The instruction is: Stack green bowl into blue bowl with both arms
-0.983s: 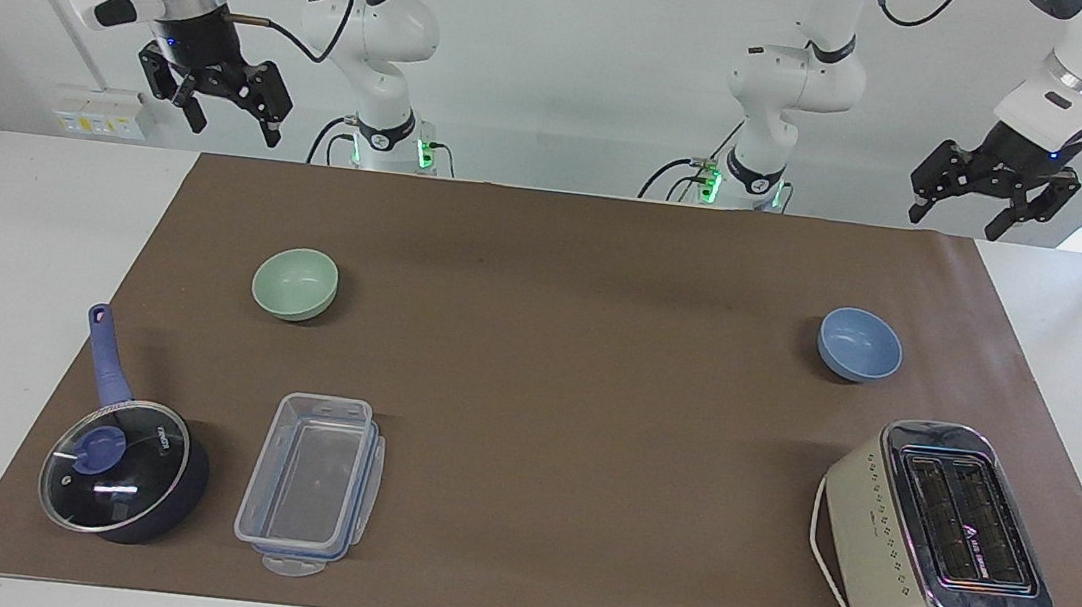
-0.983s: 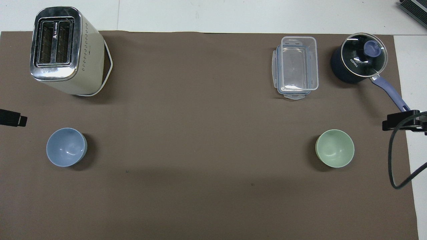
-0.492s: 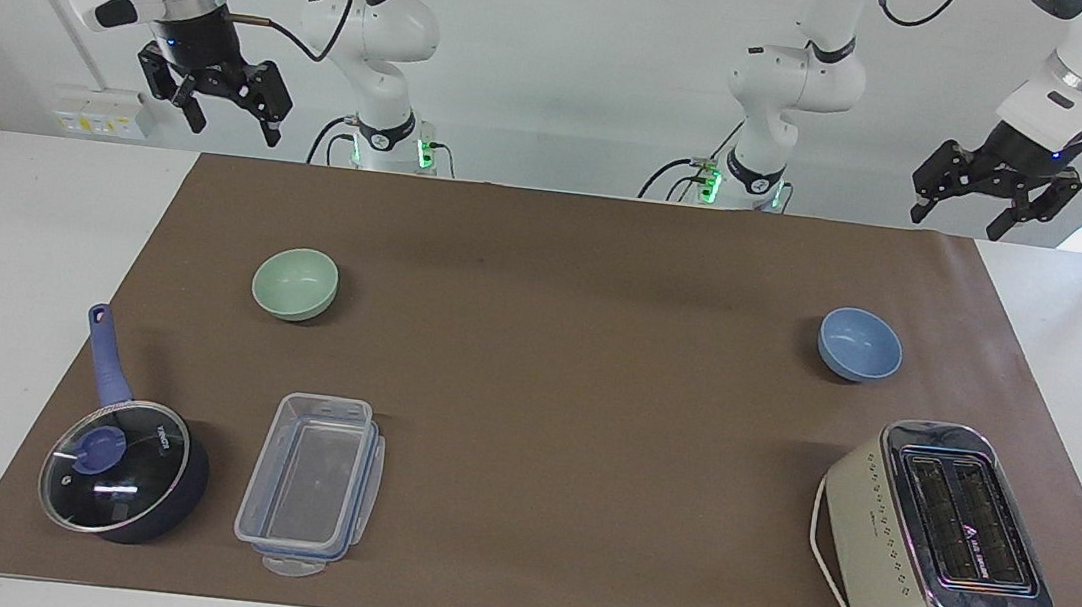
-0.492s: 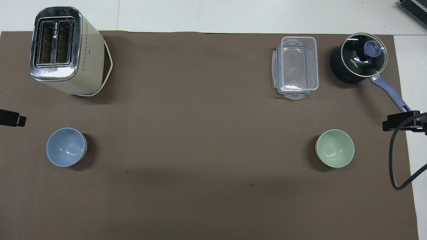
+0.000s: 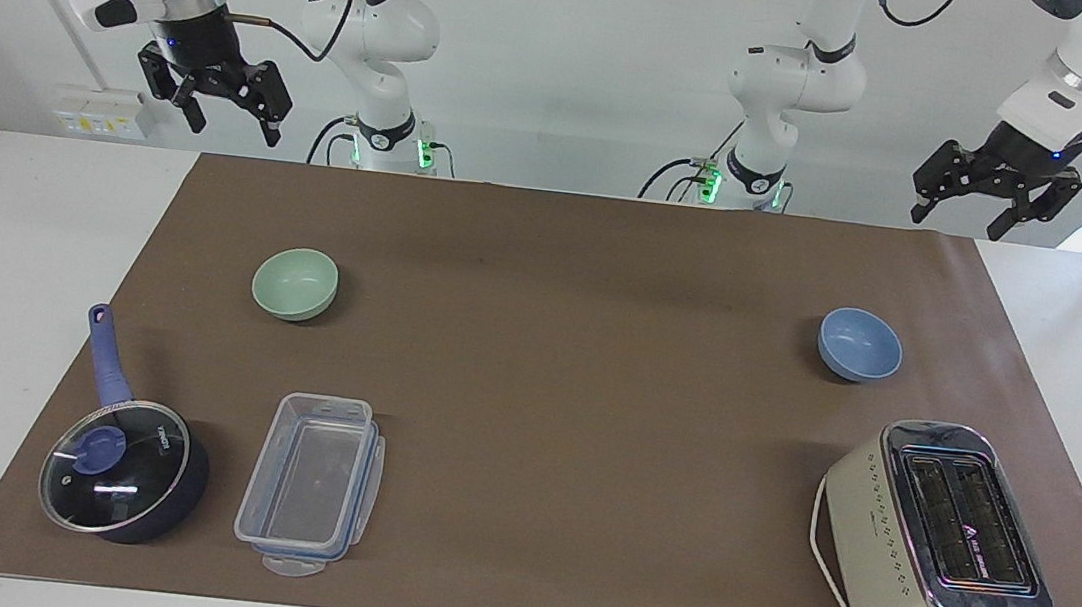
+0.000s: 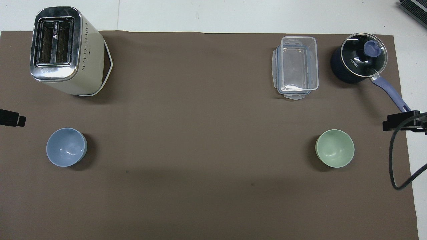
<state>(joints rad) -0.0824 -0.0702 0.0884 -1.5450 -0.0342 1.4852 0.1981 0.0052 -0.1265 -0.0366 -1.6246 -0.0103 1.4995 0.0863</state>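
The green bowl (image 5: 295,283) (image 6: 335,148) sits upright on the brown mat toward the right arm's end of the table. The blue bowl (image 5: 859,344) (image 6: 66,147) sits upright at the same distance from the robots, toward the left arm's end. Both bowls hold nothing. My right gripper (image 5: 230,122) (image 6: 400,120) hangs open and holds nothing, high over the table's edge by the robots, well apart from the green bowl. My left gripper (image 5: 961,215) (image 6: 13,119) hangs open the same way, high and apart from the blue bowl.
A cream toaster (image 5: 939,536) (image 6: 63,50) stands farther from the robots than the blue bowl. A clear lidded container (image 5: 311,482) (image 6: 296,66) and a dark blue saucepan (image 5: 125,466) (image 6: 358,61) with a glass lid lie farther out than the green bowl. Bare brown mat (image 5: 571,397) spans between the bowls.
My left gripper has not moved. The right gripper, both bowls and everything else on the table stay where they were.
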